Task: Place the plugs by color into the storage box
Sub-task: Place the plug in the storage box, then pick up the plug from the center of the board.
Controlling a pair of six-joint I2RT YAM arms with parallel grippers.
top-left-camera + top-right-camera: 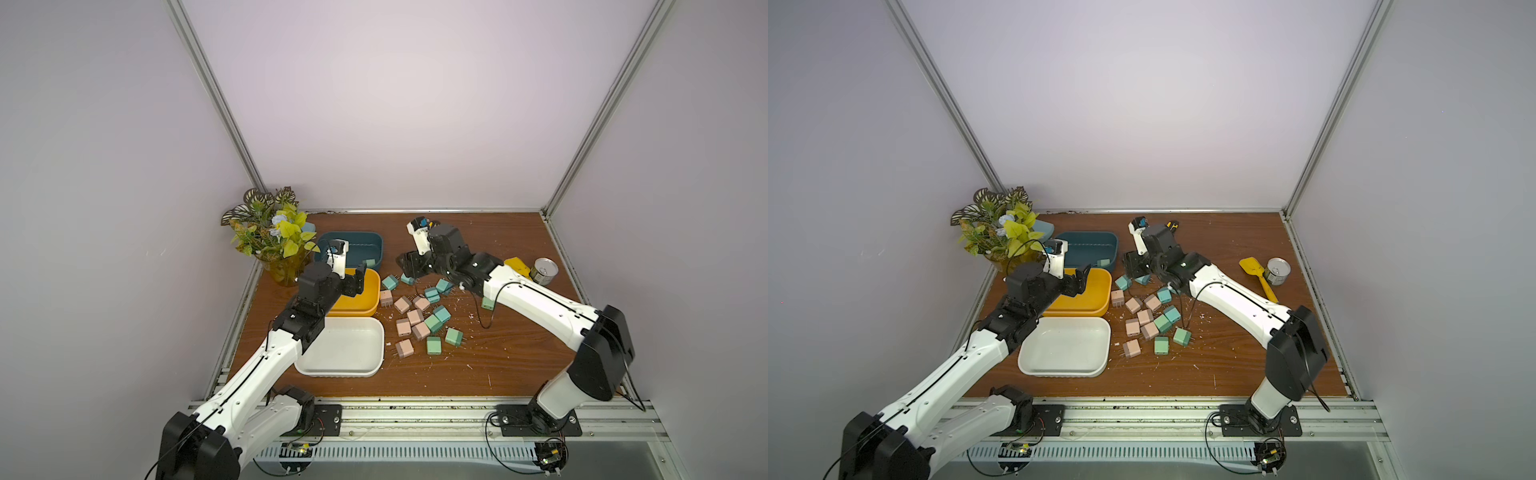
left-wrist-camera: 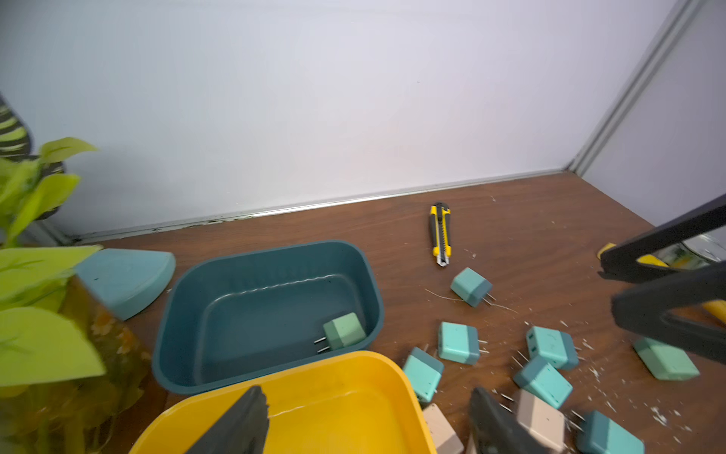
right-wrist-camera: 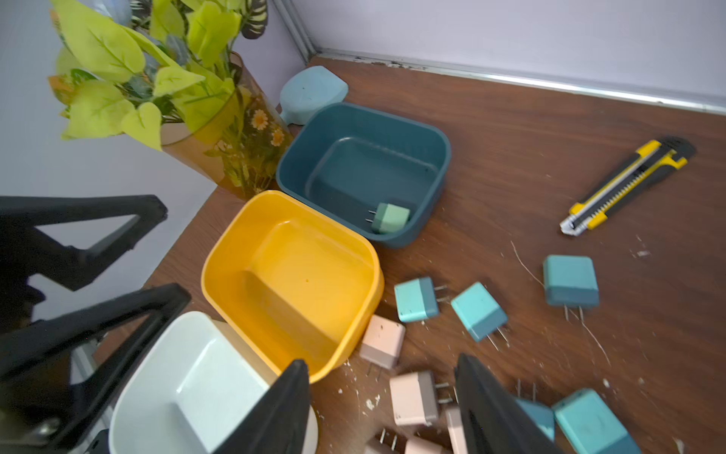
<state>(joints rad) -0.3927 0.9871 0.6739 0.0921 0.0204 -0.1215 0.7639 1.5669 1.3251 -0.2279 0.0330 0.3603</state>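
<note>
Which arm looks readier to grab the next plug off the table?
Probably the right. The right claw, open and empty, hangs high above the table. The left claw, also open, hovers over the yellow box, beside the pile.

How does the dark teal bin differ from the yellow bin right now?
The dark teal bin holds one mint green plug; the yellow bin holds nothing. The dark teal bin sits nearer the back wall; the yellow bin lies next to it. Both are open, rounded-rectangular tubs of similar size.

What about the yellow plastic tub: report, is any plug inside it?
No, the yellow plastic tub shows a bare floor in the right wrist view.
</note>
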